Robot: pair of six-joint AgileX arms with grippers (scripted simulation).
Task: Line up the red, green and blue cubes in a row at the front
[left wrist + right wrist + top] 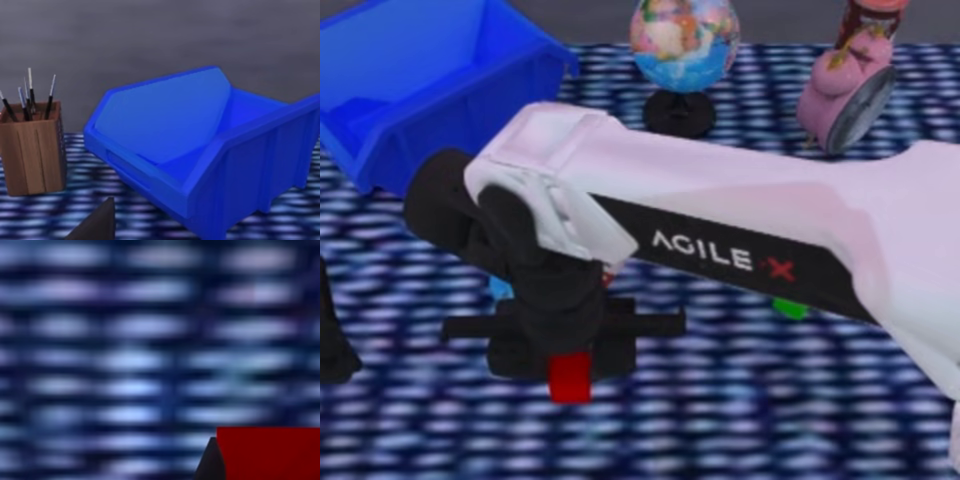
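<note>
My right gripper (570, 372) is clamped on the red cube (570, 377) over the front middle of the table (740, 420), so I should lower it straight, release gently, leaving room beside for the green cube (788, 309).

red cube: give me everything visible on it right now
The red cube is a small, plain, bright red block with flat matte faces and no markings. In the top view it sits at the tip of the right tool, whose dark fingers flank it, so it looks gripped. Whether it rests on the woven blue table or hangs above it cannot be told. The right wrist view shows one red face beside a dark fingertip.
</note>
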